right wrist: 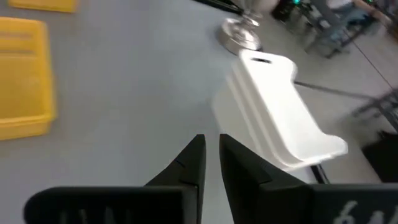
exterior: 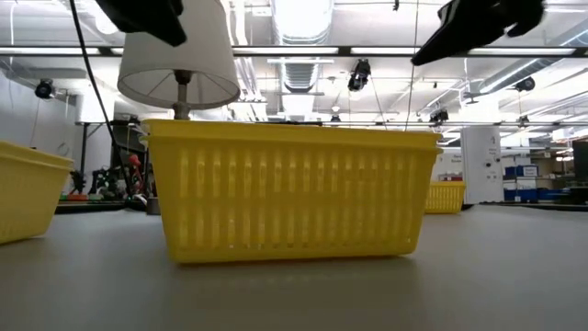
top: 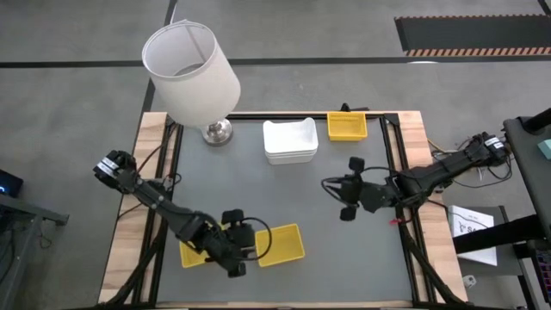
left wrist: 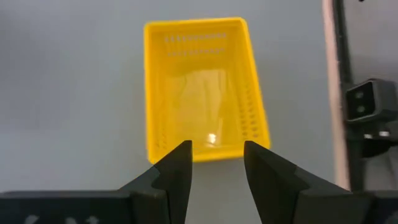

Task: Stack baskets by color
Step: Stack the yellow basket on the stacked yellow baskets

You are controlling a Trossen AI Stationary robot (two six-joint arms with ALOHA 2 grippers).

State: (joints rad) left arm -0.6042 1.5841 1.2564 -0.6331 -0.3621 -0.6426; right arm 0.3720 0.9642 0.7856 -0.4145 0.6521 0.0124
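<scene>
— The left gripper (left wrist: 214, 158), fingers spread and empty, is hovering just short of a yellow basket (left wrist: 202, 87); a second yellow basket (top: 196, 255) is lying half hidden beneath the arm.

— And the right gripper (right wrist: 211, 155)?

— Fingers nearly together, holding nothing, pointing toward the white baskets (top: 289, 140) beside the lamp (top: 191, 73).

A white lampshade (top: 191, 71) on a chrome base (top: 217, 132) stands at the table's (top: 344, 258) far-left corner.
</scene>
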